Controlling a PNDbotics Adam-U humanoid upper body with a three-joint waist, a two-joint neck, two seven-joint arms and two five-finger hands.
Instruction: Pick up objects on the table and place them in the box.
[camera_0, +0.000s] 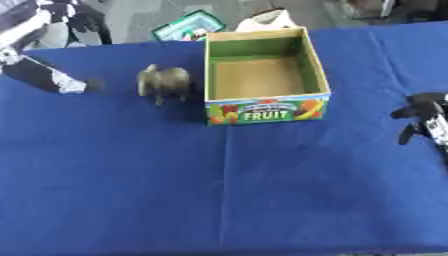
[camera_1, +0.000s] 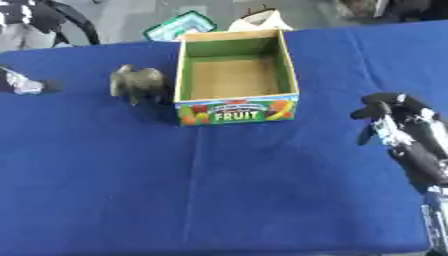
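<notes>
An open cardboard box (camera_0: 266, 75) labelled "FRUIT" sits upper centre on the blue bench (camera_0: 219, 190). An olive toy animal (camera_0: 164, 83) stands just left. The right hand (camera_1: 394, 117), fingers curled and empty, hovers at the right edge; the left hand (camera_0: 48, 75) at the upper left, grip unclear. Lower bench is open.

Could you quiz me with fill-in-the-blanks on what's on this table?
1. The cardboard box has the word ____ printed on its front.
2. The olive toy animal stands to the box's ____.
3. The tablecloth is ____ in colour.
4. Inside, the box holds ____.

Missing words: FRUIT; left; blue; nothing
</notes>
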